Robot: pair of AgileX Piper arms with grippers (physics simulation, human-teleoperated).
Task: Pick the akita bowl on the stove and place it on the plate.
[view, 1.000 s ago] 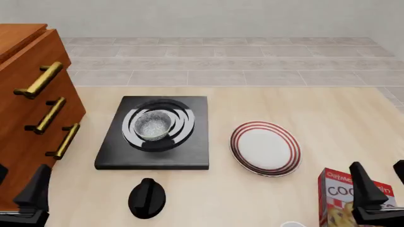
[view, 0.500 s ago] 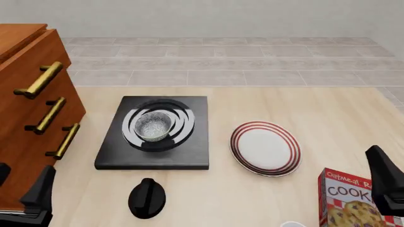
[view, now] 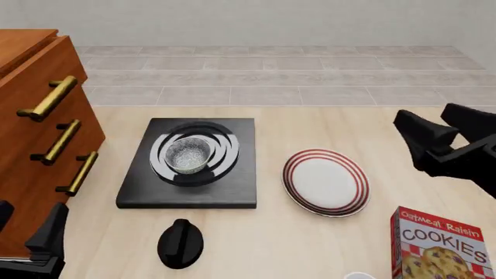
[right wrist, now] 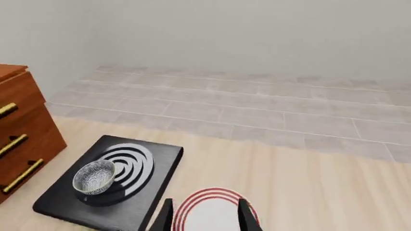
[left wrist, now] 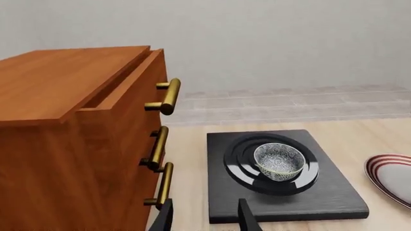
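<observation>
The akita bowl (view: 187, 155) (left wrist: 278, 161) (right wrist: 94, 176) stands upright on the silver rings of the black stove (view: 232, 189) (left wrist: 321, 192) (right wrist: 160, 159). To its right, flat on the table, lies the red-striped plate (view: 326, 181) (left wrist: 391, 175) (right wrist: 209, 211) with nothing on it. My right gripper (view: 438, 125) (right wrist: 204, 214) hangs open in the air to the right of the plate, fingers pointing toward plate and stove. At the near left corner, beside the cabinet, my left gripper (view: 29, 224) (left wrist: 205, 219) is open and holds nothing.
A wooden drawer cabinet (view: 39, 128) (left wrist: 77, 134) with brass handles fills the left side, close to the stove. A black round knob (view: 180, 243) lies in front of the stove. A cookie box (view: 442, 250) stands at the near right corner.
My right gripper has risen from the near right corner and moved forward, now level with the plate on its right, uncovering the cookie box. The left gripper, bowl and plate have stayed put.
</observation>
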